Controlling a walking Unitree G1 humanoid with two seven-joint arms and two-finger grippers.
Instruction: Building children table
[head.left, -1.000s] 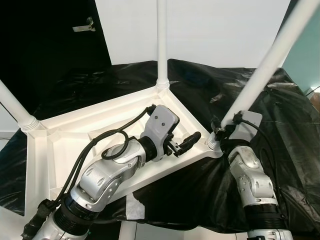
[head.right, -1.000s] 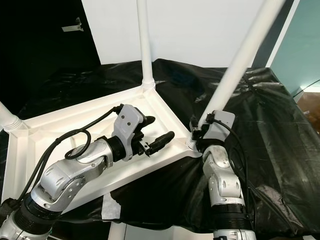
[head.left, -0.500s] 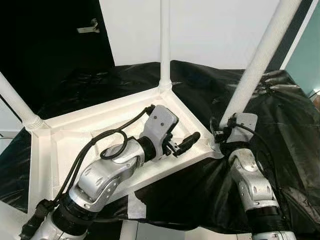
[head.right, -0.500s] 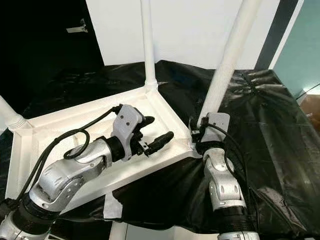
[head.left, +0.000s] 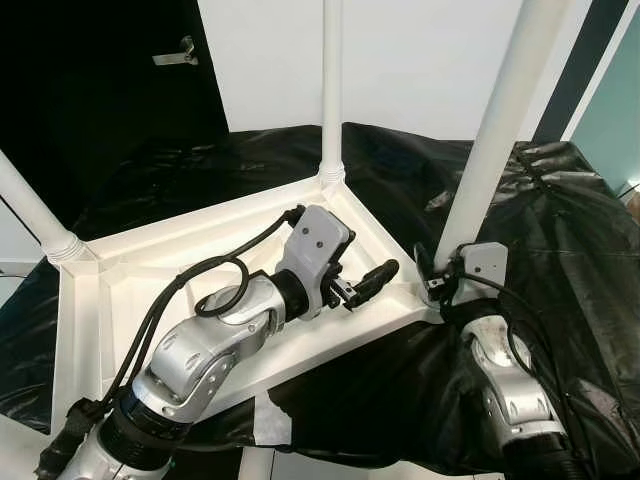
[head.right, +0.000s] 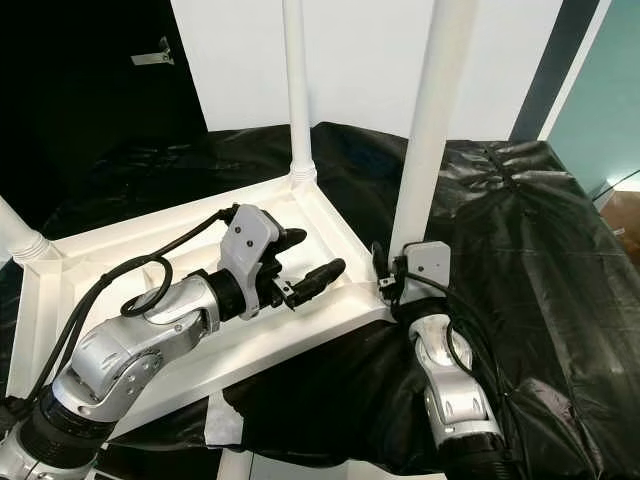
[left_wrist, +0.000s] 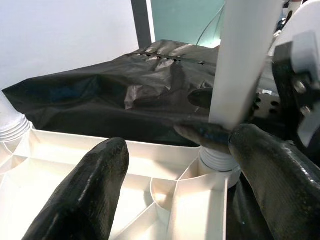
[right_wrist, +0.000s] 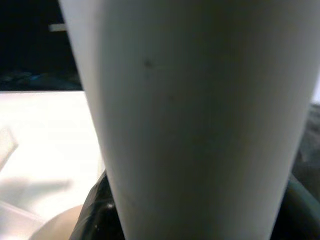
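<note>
Here an upturned white children's table (head.left: 150, 280) lies on a surface draped in black plastic sheet (head.left: 560, 230), its ribbed underside facing up. Three legs are visible: a far leg (head.left: 331, 90) upright in the far corner, a left leg (head.left: 30, 215) slanting off the left corner, and a near-right leg (head.left: 497, 130) rising nearly upright from the corner socket (left_wrist: 216, 159) at the table's right. The right gripper (head.left: 447, 283) sits at the foot of that leg, and in the right wrist view black fingers (right_wrist: 100, 212) show on either side of the white shaft, so it appears clamped around the leg. The left gripper (head.left: 362, 281) hovers over the tabletop's underside just beside the same corner, its fingers (left_wrist: 85, 192) spread apart and holding nothing. The leg's long axis runs upward from the socket; the right arm is nearer and carries the work, judged to be seating or turning the leg home.
</note>
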